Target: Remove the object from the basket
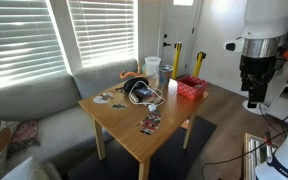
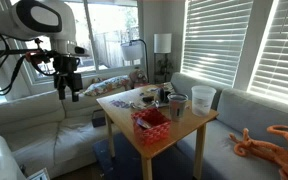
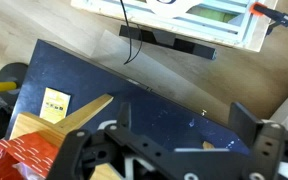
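The red perforated basket (image 1: 191, 87) sits near one corner of the wooden table (image 1: 124, 118). It also shows in an exterior view (image 2: 152, 124) and at the lower left edge of the wrist view (image 3: 14, 160). I cannot make out what lies inside it. My gripper (image 1: 254, 98) hangs in the air off to the side of the table, well apart from the basket, as an exterior view (image 2: 69, 90) also shows. In the wrist view its fingers (image 3: 182, 125) are spread wide and empty over a dark rug (image 3: 134, 75).
A clear plastic cup (image 1: 152, 68) stands behind the basket and also shows in an exterior view (image 2: 203, 98). Black headphones with a cable (image 1: 137, 90) and small cards (image 1: 150, 123) lie on the table. A grey couch (image 1: 29, 105) wraps around it. An orange plush (image 2: 274, 140) lies on the couch.
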Tool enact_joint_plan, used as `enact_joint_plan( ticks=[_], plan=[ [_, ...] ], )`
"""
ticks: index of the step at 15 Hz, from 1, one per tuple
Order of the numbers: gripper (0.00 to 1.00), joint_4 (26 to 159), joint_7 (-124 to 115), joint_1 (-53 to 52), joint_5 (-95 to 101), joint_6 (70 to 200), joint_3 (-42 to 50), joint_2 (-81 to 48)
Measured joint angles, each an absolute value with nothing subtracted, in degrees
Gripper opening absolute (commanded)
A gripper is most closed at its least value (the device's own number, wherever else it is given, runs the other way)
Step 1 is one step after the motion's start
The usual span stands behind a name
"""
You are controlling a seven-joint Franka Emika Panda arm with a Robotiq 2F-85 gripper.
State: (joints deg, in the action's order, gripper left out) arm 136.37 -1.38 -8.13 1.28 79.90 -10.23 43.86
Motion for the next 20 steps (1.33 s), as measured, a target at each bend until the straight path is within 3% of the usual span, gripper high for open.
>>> enact_joint_plan(
  ticks=[10, 20],
  plan=[
    [1.00, 136.55, -1.42, -7.96, 3.17, 81.63, -10.09, 43.81],
    [1.00, 144.88, 11.12, -5.76, 20.22, 110.20, 1.33, 43.15]
  ],
)
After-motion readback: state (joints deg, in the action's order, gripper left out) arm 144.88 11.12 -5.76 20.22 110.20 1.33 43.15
